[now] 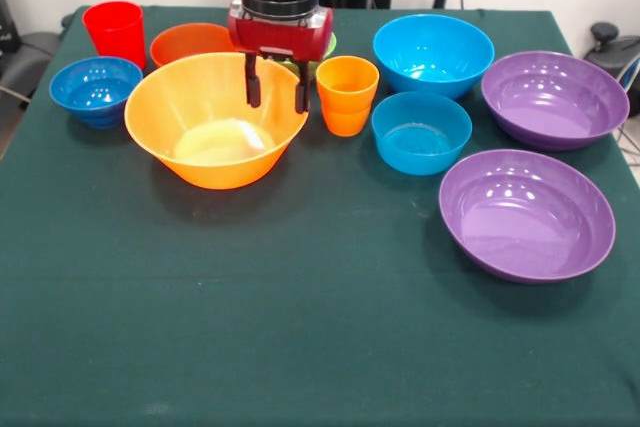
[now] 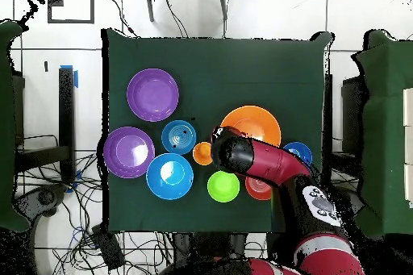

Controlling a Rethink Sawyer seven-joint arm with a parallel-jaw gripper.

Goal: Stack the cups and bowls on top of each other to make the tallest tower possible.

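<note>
My gripper [image 1: 277, 95] hangs open and empty over the far right rim of the large yellow-orange bowl [image 1: 215, 132]. One finger [image 1: 253, 82] is over the bowl's inside and the other is at its rim. The orange ridged cup [image 1: 347, 94] stands upright just right of the gripper. The red cup [image 1: 115, 32] stands at the far left. The green bowl [image 1: 326, 45] is mostly hidden behind the gripper. In the overhead view the arm's wrist [image 2: 230, 149] covers the gripper, between the yellow-orange bowl [image 2: 252, 124] and the orange cup [image 2: 202, 153].
All stand apart on the green table [image 1: 300, 327]: an orange-red bowl [image 1: 190, 42], a dark-blue bowl [image 1: 95, 89], a big blue bowl [image 1: 433, 52], a light-blue bowl [image 1: 421, 132], and two purple bowls [image 1: 555, 97] [image 1: 527, 212]. The green bowl [image 2: 223, 186] shows in the overhead view.
</note>
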